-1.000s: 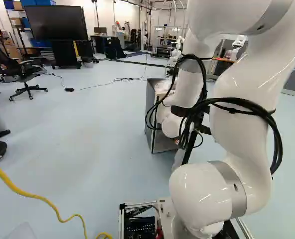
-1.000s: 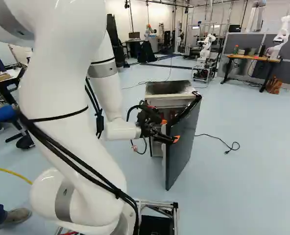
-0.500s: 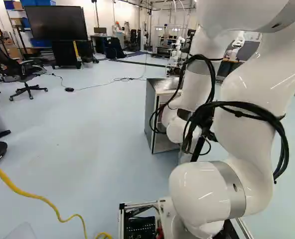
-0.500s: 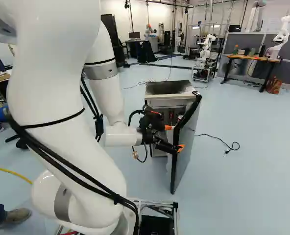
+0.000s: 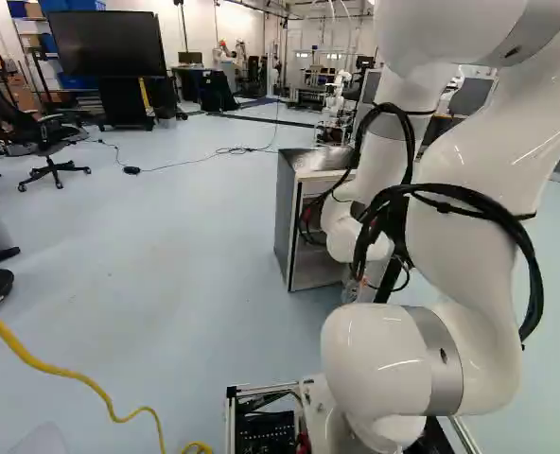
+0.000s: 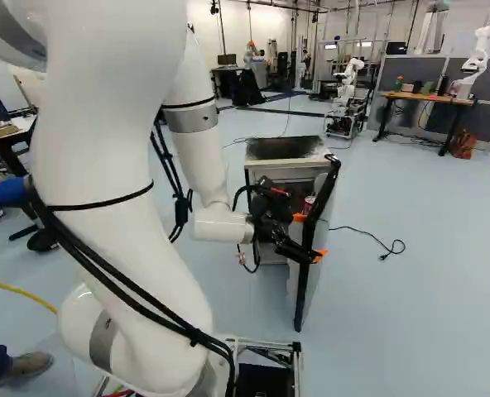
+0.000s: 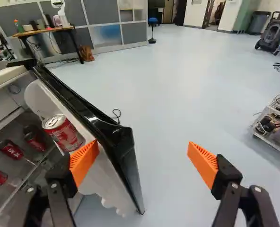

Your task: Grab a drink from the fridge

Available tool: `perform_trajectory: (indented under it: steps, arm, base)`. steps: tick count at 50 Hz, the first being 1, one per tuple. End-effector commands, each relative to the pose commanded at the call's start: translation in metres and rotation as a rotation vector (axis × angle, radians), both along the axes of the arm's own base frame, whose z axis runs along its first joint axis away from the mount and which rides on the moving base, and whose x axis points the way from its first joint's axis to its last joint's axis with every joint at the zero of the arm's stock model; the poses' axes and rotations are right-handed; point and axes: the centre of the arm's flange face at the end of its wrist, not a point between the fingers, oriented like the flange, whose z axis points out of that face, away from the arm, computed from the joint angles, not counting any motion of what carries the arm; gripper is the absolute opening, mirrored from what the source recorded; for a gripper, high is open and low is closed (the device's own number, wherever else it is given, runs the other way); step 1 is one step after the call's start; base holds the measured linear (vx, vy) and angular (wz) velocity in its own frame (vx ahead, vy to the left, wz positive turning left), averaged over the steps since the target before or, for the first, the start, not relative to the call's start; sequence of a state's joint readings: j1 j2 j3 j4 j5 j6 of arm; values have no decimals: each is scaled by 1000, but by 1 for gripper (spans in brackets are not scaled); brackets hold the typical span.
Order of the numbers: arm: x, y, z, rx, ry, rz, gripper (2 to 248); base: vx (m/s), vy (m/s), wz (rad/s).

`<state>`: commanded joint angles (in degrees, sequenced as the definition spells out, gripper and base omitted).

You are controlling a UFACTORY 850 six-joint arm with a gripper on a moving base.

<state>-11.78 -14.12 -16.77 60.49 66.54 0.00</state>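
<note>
Rightward goes the arm (image 6: 205, 161), and the fridge door (image 7: 95, 118) has swung wider. Forearm slanting down, the released pincer (image 6: 309, 237) spreads its fingers either side of the door's near edge. One red can (image 7: 63, 133) sits inside the door; more cans (image 7: 10, 149) lie left, within the fridge (image 6: 257, 172).

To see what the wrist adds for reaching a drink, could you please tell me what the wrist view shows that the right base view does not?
Only the wrist view: the blue stool and the black wheeled cart.

Only the right base view: the yellow cable and the arm's white links.

Both: the fridge, its open door, the can in the door, the gripper and the brown bag.
</note>
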Motion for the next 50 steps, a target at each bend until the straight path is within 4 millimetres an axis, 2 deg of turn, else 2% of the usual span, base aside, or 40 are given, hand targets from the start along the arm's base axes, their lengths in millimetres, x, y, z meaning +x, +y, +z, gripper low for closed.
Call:
perform_trajectory:
  steps: [10, 50]
  arm:
    - [6, -18, 0, -5, -10, -53, 247]
    - [3, -93, 0, -37, -42, -290, 247]
  base:
    - [0, 0, 0]
    - [0, 0, 0]
